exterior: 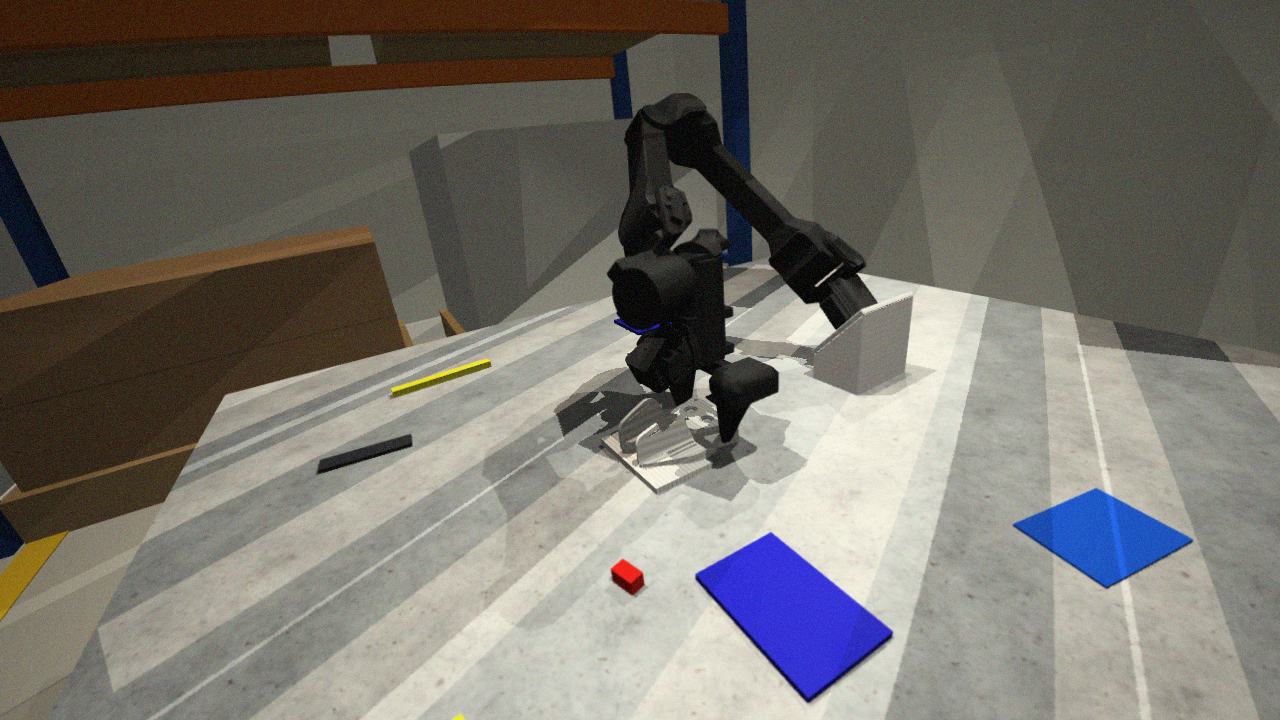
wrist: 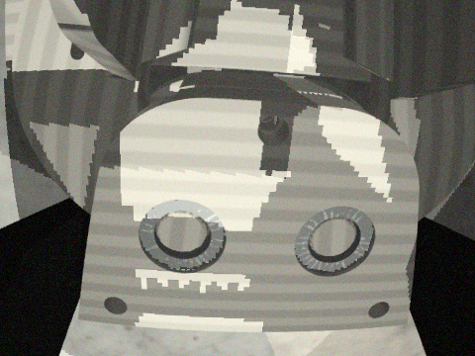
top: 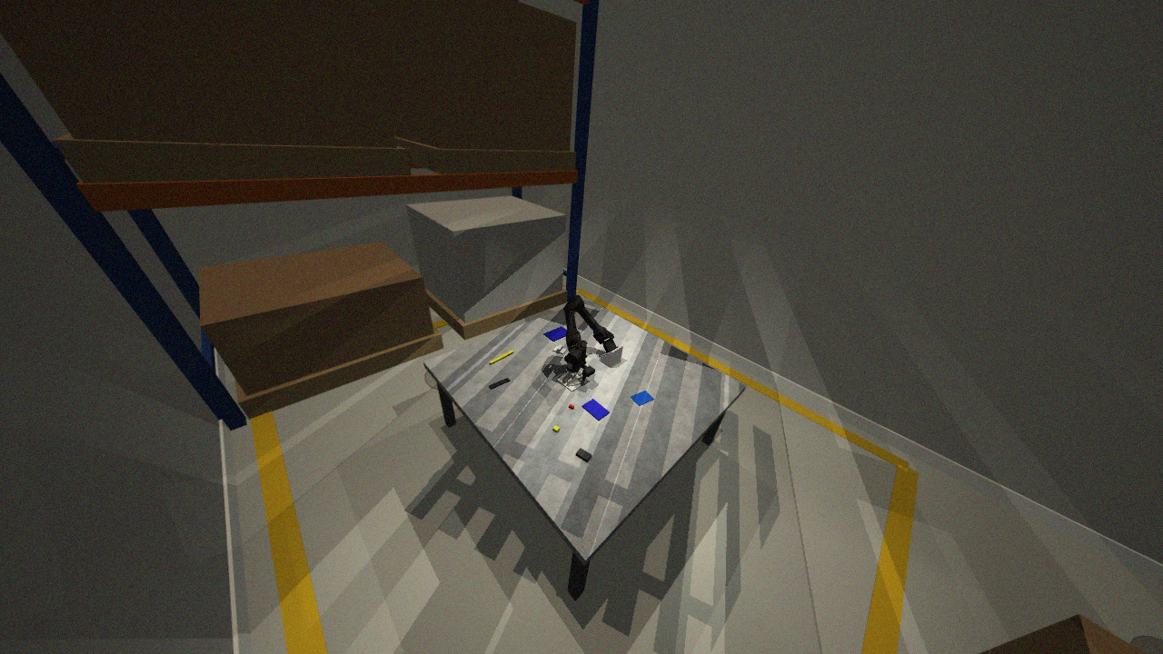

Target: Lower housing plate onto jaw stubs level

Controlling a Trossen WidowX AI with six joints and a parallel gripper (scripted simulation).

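The pale housing plate (exterior: 696,417) (wrist: 247,292) has two round ringed holes and lies between the fingers of my gripper (exterior: 707,416) (wrist: 250,221) (top: 581,379). My gripper is shut on its two side edges, black fingertips left and right in the wrist view. The plate is low over the pale base (exterior: 651,478), where the two upright curved jaws stand; the nearer jaw (exterior: 660,444) is in front. In the wrist view, a round screw-like head (wrist: 273,131) shows at the plate's far end. The stubs are hidden under the plate, so I cannot tell whether it touches them or is level.
A grey upright block (exterior: 863,344) (top: 613,355) stands close beside my arm, to the right. A red block (exterior: 626,575), a dark blue tile (exterior: 794,613) and a lighter blue tile (exterior: 1102,537) lie in front. A yellow bar (exterior: 440,378) and a black bar (exterior: 364,454) lie left.
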